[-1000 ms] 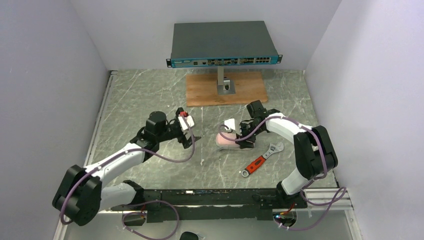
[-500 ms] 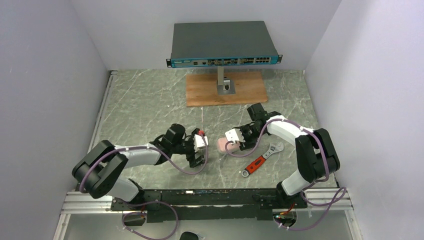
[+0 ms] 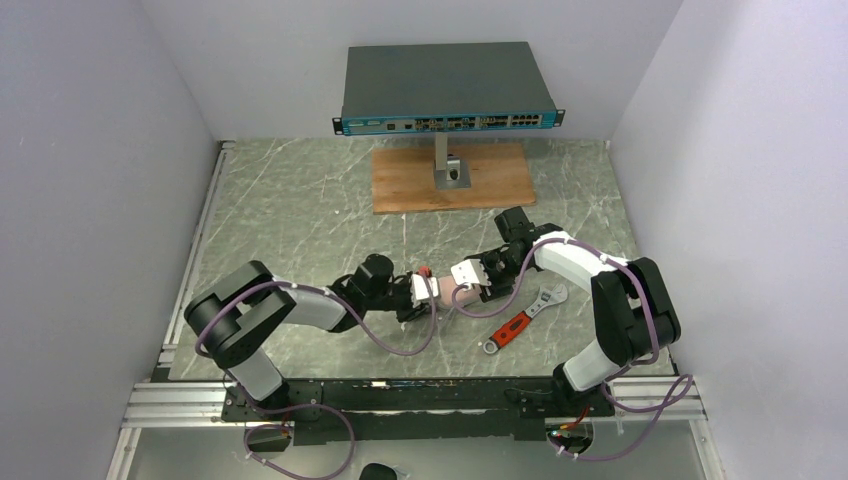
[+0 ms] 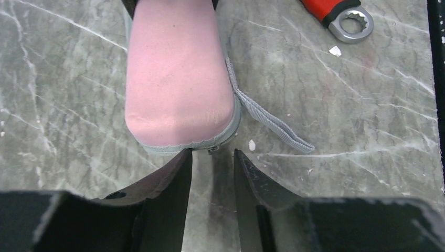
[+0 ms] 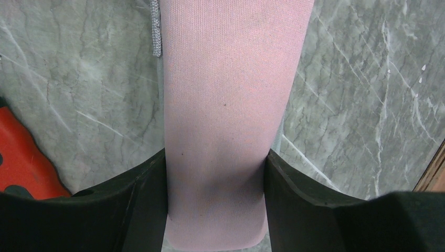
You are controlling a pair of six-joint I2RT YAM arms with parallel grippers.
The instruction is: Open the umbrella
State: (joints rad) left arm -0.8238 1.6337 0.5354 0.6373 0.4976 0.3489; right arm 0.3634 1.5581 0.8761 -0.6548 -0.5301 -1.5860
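The umbrella (image 3: pixel 462 296) lies collapsed on the marble table, a short pink roll (image 4: pixel 178 89) with a grey zipped edge and a grey strap (image 4: pixel 267 118). My right gripper (image 3: pixel 480 282) is shut on its far part, a finger pressing on each side (image 5: pixel 216 155). My left gripper (image 3: pixel 432 292) sits low at the roll's near end, its tips (image 4: pixel 212 153) just short of the small zipper pull (image 4: pixel 212 150). Its jaws stand a narrow gap apart with only table between them.
A red-handled wrench (image 3: pixel 520 318) lies just right of the umbrella, its ring end (image 4: pixel 352 23) close by. At the back, a network switch (image 3: pixel 448 90) stands on a post over a wooden board (image 3: pixel 452 178). Grey walls close in both sides.
My left arm has swung right and back from mid-table to the umbrella's near end, and its jaws have narrowed from wide open. The right gripper keeps its hold.
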